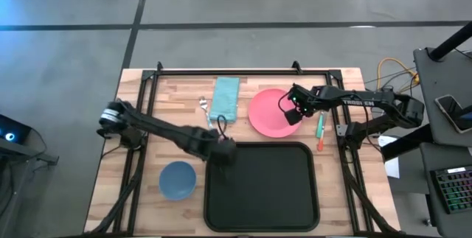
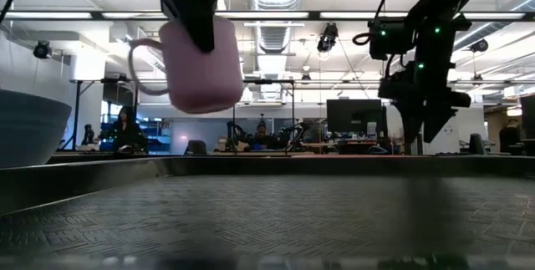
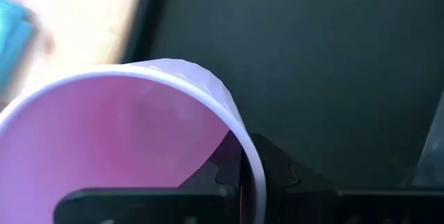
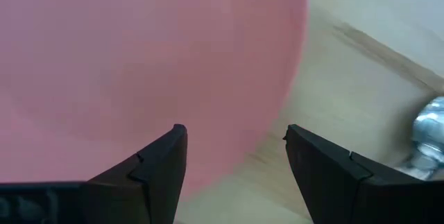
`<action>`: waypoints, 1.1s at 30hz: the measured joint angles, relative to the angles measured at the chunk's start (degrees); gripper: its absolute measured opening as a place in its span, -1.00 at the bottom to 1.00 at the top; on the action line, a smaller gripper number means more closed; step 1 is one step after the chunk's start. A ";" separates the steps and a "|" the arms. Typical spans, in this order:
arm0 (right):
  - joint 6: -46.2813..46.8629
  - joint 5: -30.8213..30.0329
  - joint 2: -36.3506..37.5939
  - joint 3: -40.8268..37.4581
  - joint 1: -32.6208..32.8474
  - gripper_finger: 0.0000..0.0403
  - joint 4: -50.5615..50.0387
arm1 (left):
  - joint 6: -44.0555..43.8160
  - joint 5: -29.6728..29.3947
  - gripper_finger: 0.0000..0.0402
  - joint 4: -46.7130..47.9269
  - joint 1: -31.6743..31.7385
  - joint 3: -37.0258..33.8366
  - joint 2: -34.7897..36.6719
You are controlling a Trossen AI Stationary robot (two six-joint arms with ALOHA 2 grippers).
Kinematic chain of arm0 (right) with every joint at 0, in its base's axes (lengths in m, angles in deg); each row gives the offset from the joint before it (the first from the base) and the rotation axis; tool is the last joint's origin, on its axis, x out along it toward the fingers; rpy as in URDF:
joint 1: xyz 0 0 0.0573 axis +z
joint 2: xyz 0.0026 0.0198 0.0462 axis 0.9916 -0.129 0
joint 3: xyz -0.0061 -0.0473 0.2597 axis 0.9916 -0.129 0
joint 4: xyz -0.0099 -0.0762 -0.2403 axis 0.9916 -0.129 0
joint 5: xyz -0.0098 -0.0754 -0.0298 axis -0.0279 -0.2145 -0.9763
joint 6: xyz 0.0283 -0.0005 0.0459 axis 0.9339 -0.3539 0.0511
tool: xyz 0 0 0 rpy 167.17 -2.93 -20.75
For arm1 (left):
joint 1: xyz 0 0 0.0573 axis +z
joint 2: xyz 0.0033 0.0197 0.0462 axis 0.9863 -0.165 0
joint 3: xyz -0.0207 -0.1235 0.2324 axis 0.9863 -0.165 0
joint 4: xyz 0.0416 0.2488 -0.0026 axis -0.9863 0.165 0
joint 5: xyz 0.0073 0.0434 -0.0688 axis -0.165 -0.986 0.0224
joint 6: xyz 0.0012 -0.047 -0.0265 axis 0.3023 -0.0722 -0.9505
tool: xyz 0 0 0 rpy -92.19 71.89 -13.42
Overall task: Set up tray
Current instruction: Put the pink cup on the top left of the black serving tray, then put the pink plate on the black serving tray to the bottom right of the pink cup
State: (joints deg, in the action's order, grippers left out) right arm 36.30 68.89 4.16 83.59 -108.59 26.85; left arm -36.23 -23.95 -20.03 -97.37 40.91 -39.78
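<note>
Tray [image 1: 262, 186]: black, rectangular, low-rimmed.

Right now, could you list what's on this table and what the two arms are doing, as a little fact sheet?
Tray: large black rectangular tray, empty
Left gripper: holds pink mug above the tray's corner
Right gripper: fingers open over round pink plate
Blue bowl: left of tray
Teal folded cloth, metal fork: behind tray

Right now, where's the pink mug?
The pink mug hangs in the left gripper, lifted above the tray's far-left corner in the high view, right of the blue bowl.
</note>
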 joint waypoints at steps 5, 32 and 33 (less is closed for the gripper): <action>-2.18 1.69 3.60 -1.22 -0.06 0.13 -0.29 | -6.42 0.02 -1.00 1.45 -2.65 4.48 -7.00; 37.01 6.83 24.37 -32.33 -0.13 0.25 33.08 | -8.07 -9.28 -0.13 7.17 -2.05 16.14 -6.87; 37.73 5.94 23.61 -32.34 -0.11 0.25 35.05 | -6.17 -12.44 -0.12 7.14 -1.61 17.79 -6.74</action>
State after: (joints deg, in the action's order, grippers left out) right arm 74.03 74.83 27.77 51.25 -108.70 61.90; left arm -42.41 -36.39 -12.89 -98.99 58.70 -46.52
